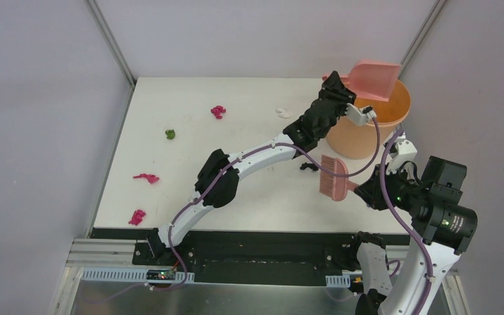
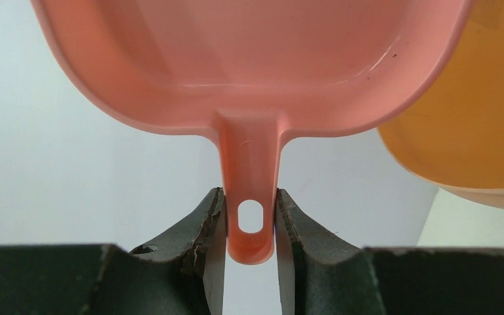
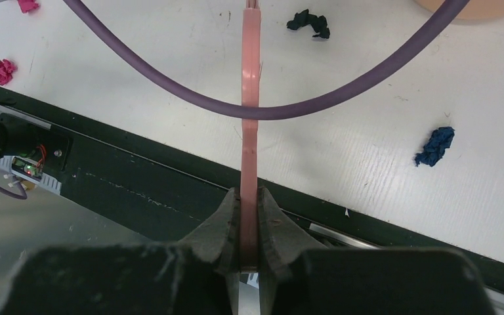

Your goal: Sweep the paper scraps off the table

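Observation:
Paper scraps lie scattered on the white table: magenta ones, a green one, a white one and a black one. My left gripper is shut on the handle of the pink dustpan, which is raised over the orange bucket. My right gripper is shut on the pink brush by its handle, held above the table's front right. The right wrist view shows black, blue and magenta scraps.
The orange bucket stands at the table's back right corner. A purple cable hangs across the right wrist view. The black strip runs along the table's front edge. Grey walls enclose the left, back and right sides.

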